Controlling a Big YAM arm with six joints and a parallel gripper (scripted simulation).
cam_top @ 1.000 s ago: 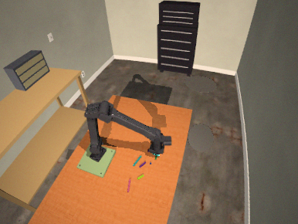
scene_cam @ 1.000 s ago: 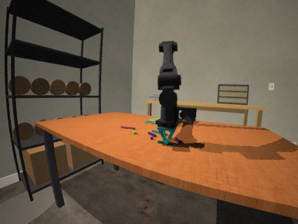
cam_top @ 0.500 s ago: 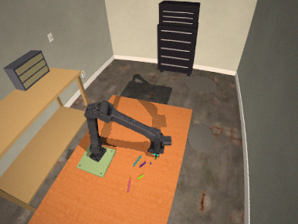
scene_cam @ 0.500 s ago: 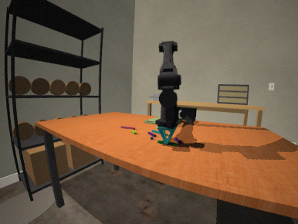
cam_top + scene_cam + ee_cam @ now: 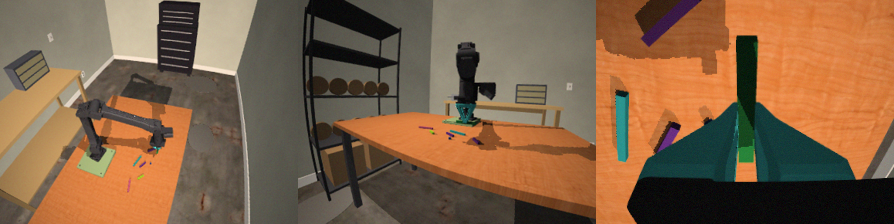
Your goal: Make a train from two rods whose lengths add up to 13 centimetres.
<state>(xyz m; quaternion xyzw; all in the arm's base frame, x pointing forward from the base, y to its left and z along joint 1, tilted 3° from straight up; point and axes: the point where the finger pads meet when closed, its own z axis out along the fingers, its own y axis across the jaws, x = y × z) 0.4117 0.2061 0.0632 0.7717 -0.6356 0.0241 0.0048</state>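
A slim, straight rod (image 5: 747, 95) — green, darkly shaded over much of its length — is clamped between the teal jaws (image 5: 157, 147) (image 5: 465, 120).

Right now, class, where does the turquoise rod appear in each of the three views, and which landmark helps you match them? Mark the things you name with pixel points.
Top: the turquoise rod (image 5: 137, 161) (image 5: 457, 133) (image 5: 622, 126) lies below and slightly left of the picture's centre line crossing, slanted.
Exterior: just right of centre, below mid-height.
Wrist: near the left edge, nearly upright in the picture.
Shared landmark: the nearer purple rod (image 5: 142, 164) (image 5: 450, 134) (image 5: 669, 137).
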